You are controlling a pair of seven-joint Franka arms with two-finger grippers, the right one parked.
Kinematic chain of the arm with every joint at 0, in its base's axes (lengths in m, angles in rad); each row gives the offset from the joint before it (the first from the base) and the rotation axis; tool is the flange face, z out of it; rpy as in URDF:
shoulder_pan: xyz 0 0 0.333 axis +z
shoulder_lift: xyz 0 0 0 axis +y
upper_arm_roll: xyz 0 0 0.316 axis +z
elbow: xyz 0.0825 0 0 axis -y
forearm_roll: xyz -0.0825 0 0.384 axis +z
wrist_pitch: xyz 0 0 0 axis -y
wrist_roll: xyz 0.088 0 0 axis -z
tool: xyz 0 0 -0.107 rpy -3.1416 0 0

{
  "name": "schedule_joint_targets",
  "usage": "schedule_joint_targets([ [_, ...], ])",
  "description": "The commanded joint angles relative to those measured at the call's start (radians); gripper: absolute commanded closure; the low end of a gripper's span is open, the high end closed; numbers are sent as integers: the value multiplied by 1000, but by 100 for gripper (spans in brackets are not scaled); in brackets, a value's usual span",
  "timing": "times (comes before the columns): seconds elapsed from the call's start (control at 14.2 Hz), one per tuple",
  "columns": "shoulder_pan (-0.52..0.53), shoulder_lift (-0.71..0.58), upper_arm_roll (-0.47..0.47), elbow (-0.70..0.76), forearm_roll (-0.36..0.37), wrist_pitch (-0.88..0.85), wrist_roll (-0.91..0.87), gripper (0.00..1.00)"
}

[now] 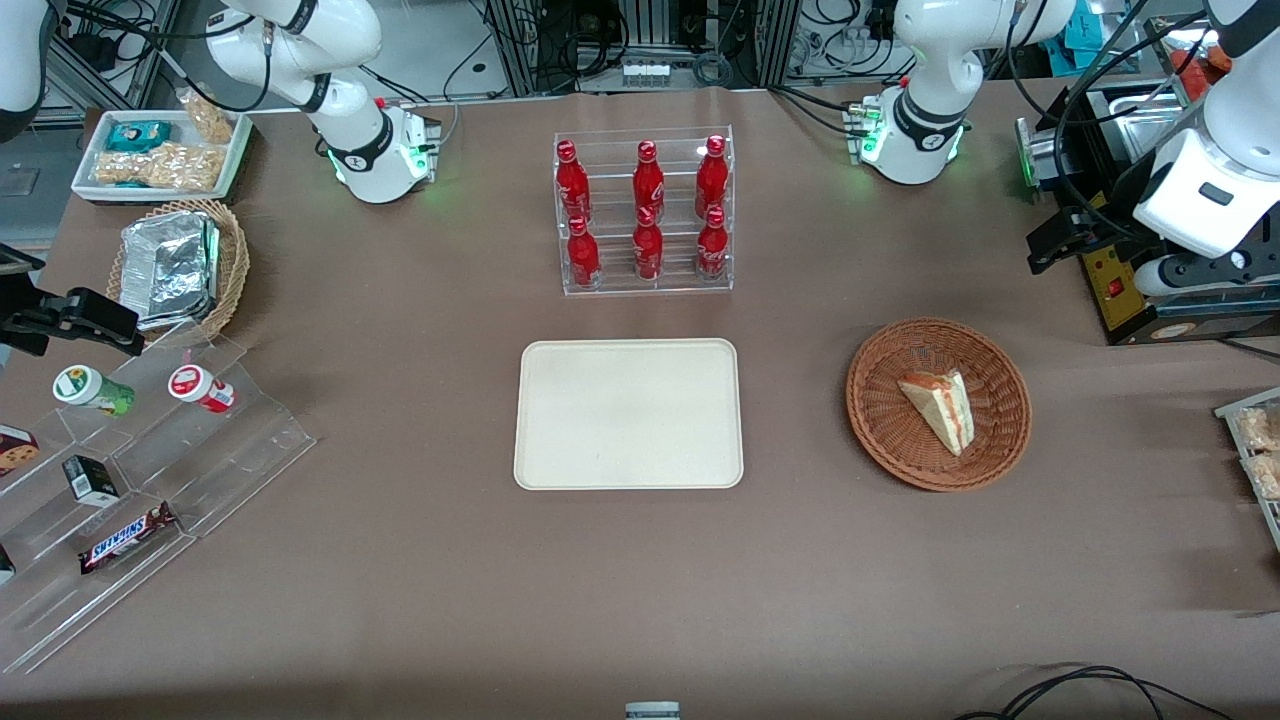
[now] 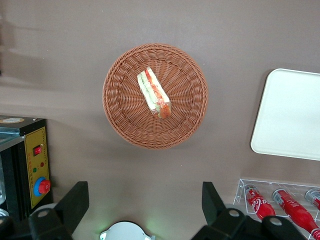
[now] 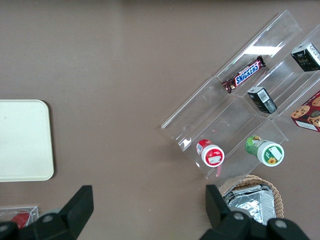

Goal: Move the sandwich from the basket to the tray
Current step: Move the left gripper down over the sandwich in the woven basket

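one sandwich [image 1: 938, 408] lies on its side in the middle of the reddish-brown basket [image 1: 880, 420], a wrapped wedge with its red and green filling edge showing, so it offers two flat bread faces to pinch. the gripper [image 2: 145, 202] hangs high above the table, near the basket and clear of it, fingers [image 2: 75, 202] spread wide with nothing between them, which reads as a start pose before the descent. the tray [image 1: 628, 414] sits bare beside the basket, toward the parked arm's end, nearer the front camera than the rack of red bottles [image 1: 645, 210]. nothing of the task looks done yet.
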Motion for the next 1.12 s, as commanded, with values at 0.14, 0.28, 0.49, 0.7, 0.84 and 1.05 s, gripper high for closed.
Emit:
schedule_joint_targets([
  [0.14,-13,-6,11,-5,10,-14,-13,0],
  [0.28,-13,15,12,-9,13,-16,-13,0],
  [0.49,13,98,14,-35,10,-66,-55,0],
  [0.7,16,197,12,-54,-7,30,-239,0],
  [0.84,12,210,12,-171,-10,190,-310,0],
  [1.05,10,187,12,-401,-10,453,-468,0],
])
